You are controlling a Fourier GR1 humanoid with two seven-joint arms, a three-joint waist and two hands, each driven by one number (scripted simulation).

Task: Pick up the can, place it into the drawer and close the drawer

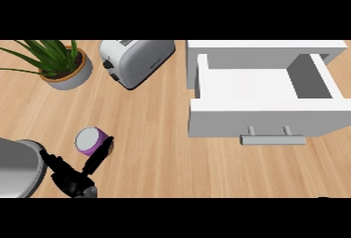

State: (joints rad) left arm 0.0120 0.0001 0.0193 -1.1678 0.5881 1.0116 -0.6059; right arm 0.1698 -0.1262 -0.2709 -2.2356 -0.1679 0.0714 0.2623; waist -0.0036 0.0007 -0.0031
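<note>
The can (pixel 87 140) is small and purple with a pale grey top. It stands upright on the wooden counter at the lower left. My left hand (pixel 74 180) sits just below it and is open. The thumb reaches up along the can's right side, and the fingers point up to the can's lower left, apart from it. The white drawer (pixel 264 114) stands pulled open at the right with nothing visible inside. Its grey handle (pixel 272 138) faces me. My right hand just shows at the bottom right edge.
A grey toaster (pixel 134 60) stands at the back centre. A potted plant (pixel 63 65) is at the back left. A silver pot (pixel 17 168) fills the lower left corner. Bare counter lies between the can and the drawer.
</note>
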